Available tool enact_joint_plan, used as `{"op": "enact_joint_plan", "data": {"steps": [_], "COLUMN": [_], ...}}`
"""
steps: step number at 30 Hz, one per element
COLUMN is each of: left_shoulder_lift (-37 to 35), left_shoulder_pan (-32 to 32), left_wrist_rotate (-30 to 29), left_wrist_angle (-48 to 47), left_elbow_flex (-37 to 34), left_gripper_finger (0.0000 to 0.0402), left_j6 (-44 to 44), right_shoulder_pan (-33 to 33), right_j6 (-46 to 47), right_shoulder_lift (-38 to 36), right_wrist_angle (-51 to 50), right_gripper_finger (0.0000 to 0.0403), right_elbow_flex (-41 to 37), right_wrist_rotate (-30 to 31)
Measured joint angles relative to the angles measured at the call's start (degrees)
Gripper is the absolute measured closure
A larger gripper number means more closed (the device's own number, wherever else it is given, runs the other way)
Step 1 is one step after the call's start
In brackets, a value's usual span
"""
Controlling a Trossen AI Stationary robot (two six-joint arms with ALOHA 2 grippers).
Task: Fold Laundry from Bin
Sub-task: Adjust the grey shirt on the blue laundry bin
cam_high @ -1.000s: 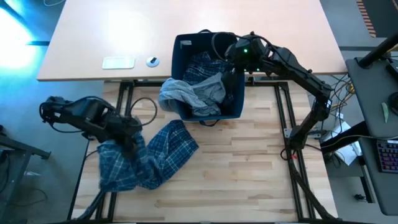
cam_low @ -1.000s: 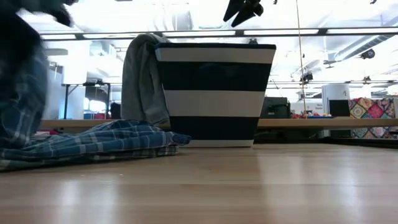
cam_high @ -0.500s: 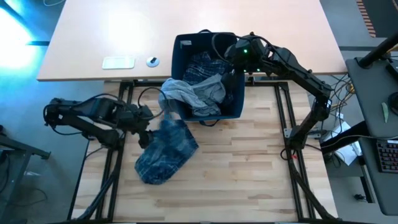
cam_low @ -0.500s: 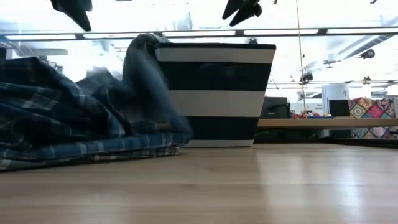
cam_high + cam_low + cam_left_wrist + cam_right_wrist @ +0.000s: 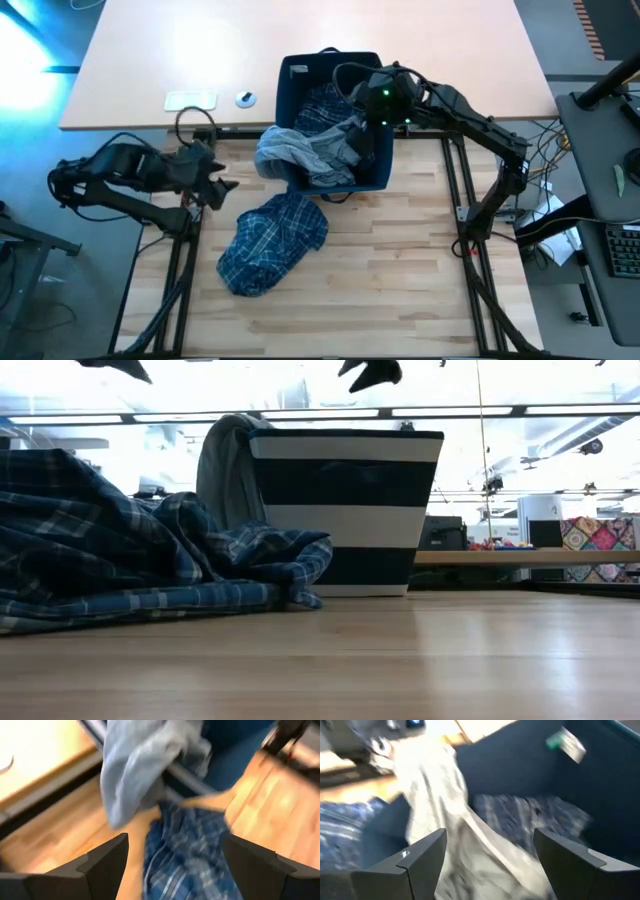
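Observation:
A blue-and-white plaid garment [image 5: 272, 240] lies crumpled in a heap on the wooden table [image 5: 400, 290], left of centre and just in front of the bin [image 5: 335, 170]. In the low view this plaid heap [image 5: 130, 545] fills the left side. A grey T-shirt [image 5: 300, 148] hangs over the bin's near-left rim, and more plaid cloth [image 5: 325, 100] lies inside. My left gripper [image 5: 215, 180] hovers open at the table's left edge, above and left of the heap. My right gripper [image 5: 372, 112] hovers open over the bin's right side, above the laundry.
Beyond the bin stands a pale desk [image 5: 150, 60] with a flat white object [image 5: 190, 100] and a small round object [image 5: 246, 98]. The table's near half and right half show bare wood [image 5: 400, 290]. Cables and a keyboard lie off to the right.
My left gripper held the plaid garment up over the table's left side, swung it toward the bin and let go. It then rose toward the far edge and tipped up. The garment has fallen into a heap before the bin. My right gripper has shifted slightly left over the bin.

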Motion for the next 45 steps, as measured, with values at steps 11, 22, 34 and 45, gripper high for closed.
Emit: {"op": "enact_joint_plan", "data": {"steps": [11, 22, 34, 45], "left_shoulder_lift": [-1.50, -1.83, -2.21, -3.35], "left_shoulder_pan": [6.12, 10.12, 11.33, 11.33], "left_wrist_rotate": [-1.06, -1.04, -0.93, -0.95], "left_wrist_angle": [22.08, 37.92, 41.51, 41.22], "left_elbow_flex": [-0.01, -5.25, -8.72, -6.28], "left_gripper_finger": [0.0100, 0.0099, 0.0099, 0.0099], "left_j6": [13.05, 18.11, 18.31, 23.46], "right_shoulder_pan": [4.51, 5.10, 4.56, 4.98], "right_j6": [-1.72, -1.44, -2.36, -3.47], "right_shoulder_lift": [6.77, 16.89, 19.56, 3.71], "right_wrist_angle": [12.86, 11.87, 7.63, 9.64], "right_gripper_finger": [0.0114, 0.0160, 0.0387, 0.0393], "right_elbow_flex": [-0.28, -0.28, 1.05, 9.07], "right_wrist_rotate": [-1.75, -1.25, 9.56, 17.77]}}
